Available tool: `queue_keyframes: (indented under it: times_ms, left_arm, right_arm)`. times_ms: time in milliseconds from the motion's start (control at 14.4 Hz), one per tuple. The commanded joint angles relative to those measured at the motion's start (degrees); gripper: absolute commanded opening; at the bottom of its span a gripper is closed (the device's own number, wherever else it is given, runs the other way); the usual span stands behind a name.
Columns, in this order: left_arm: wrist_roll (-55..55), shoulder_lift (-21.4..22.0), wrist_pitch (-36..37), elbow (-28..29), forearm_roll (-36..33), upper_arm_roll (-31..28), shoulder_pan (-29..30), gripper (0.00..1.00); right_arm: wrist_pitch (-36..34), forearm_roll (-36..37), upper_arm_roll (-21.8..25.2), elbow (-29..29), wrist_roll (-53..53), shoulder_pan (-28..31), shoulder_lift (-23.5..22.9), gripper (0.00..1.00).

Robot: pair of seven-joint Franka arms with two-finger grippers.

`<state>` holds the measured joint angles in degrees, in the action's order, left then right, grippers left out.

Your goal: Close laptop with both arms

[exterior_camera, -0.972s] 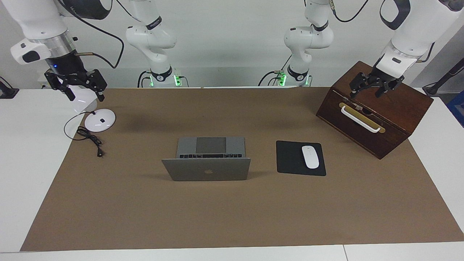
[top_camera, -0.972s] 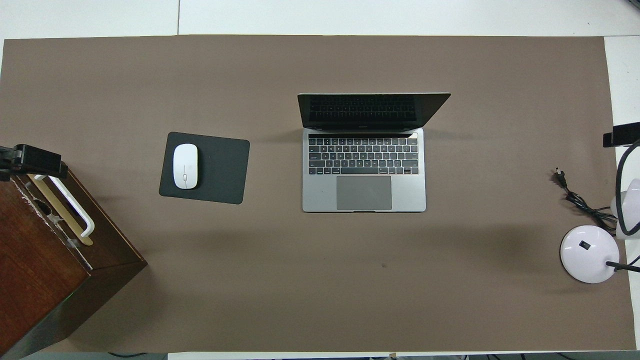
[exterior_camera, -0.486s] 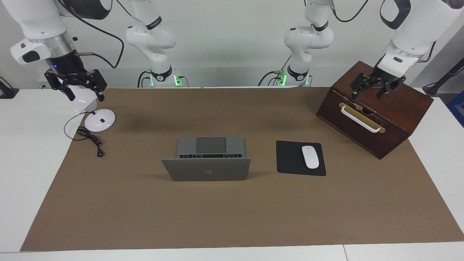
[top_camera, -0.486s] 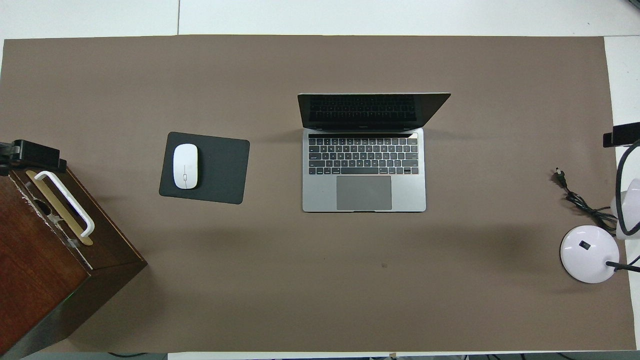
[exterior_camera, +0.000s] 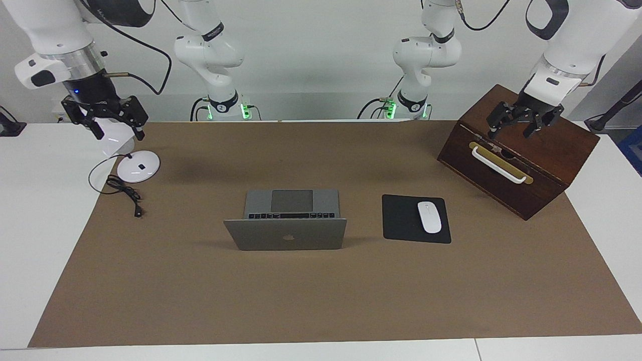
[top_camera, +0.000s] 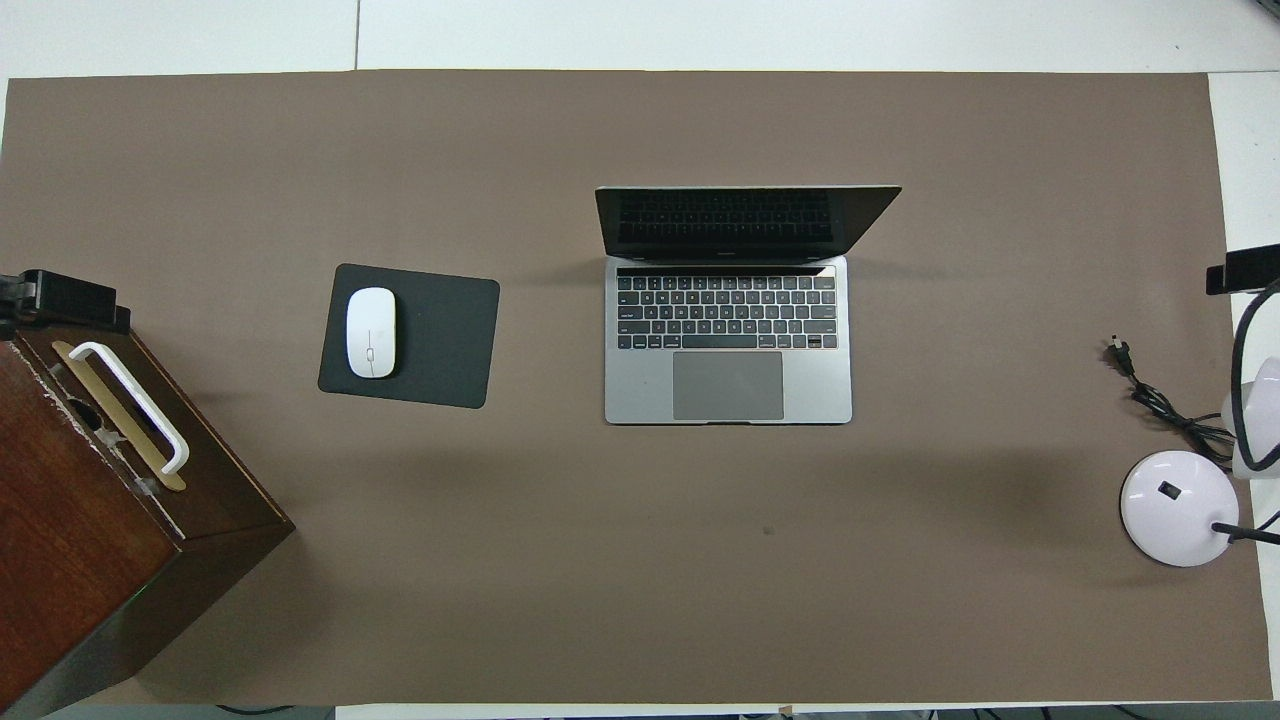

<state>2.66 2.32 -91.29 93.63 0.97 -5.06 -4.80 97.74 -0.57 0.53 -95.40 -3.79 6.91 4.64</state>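
Note:
The silver-grey laptop (exterior_camera: 286,233) stands open in the middle of the brown mat, its lid with the apple logo upright and its keys and trackpad facing the robots; it also shows in the overhead view (top_camera: 728,340). My left gripper (exterior_camera: 509,131) hangs open and empty over the top of the wooden box, toward the left arm's end of the table; only its tip shows in the overhead view (top_camera: 60,298). My right gripper (exterior_camera: 119,131) hangs open and empty over the lamp, at the right arm's end. Both are well apart from the laptop.
A dark wooden box (exterior_camera: 521,150) with a white handle stands at the left arm's end. A black mouse pad (exterior_camera: 401,220) with a white mouse (exterior_camera: 429,216) lies beside the laptop. A white lamp base (exterior_camera: 138,165) and its black cord (exterior_camera: 125,193) lie at the right arm's end.
My left gripper has drifted slightly up and toward the left arm's end over the box. The right arm and the laptop have not moved.

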Motion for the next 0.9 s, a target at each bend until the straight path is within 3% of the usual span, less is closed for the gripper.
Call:
queue_keyframes:
  times_ms: [0,278,347,555,625,694,763,833]
  left_arm:
    - [0.1,0.6,-0.9,0.5,0.1,0.3,0.5,1.0]
    - [0.1,0.6,-0.9,0.6,0.1,0.2,0.6,1.0]
    - [0.1,0.6,-0.9,0.6,0.1,0.2,0.6,1.0]
    - [-0.3,0.6,-1.0,0.7,0.2,0.2,0.5,1.0]
    - [-1.0,0.6,-1.1,0.7,0.2,0.3,0.4,1.0]
    - [-1.8,0.6,-1.4,0.7,0.2,0.3,0.5,0.91]
    - [-2.0,0.6,-1.8,0.7,0.2,0.3,0.5,0.73]
    - [-2.0,0.6,-1.9,0.7,0.3,0.2,0.6,0.44]
  right_arm:
    - [0.7,-0.1,-0.4,-0.3,-0.3,0.4,0.2,1.0]
    - [1.0,0.0,-0.4,0.0,-0.3,0.3,-0.3,1.0]
    - [1.1,0.0,-0.4,0.3,-0.3,0.4,-0.5,0.96]
    - [2.4,0.7,-0.4,2.2,-0.5,0.9,-2.6,0.61]
    - [3.1,0.8,-0.4,3.3,-0.6,1.2,-3.7,0.55]
    - [3.3,0.8,-0.4,4.6,-0.6,1.3,-5.1,0.47]
    - [3.4,0.8,-0.4,6.4,-0.6,1.3,-6.6,0.38]
    - [3.4,0.9,-0.3,7.8,-0.6,1.3,-7.8,0.25]
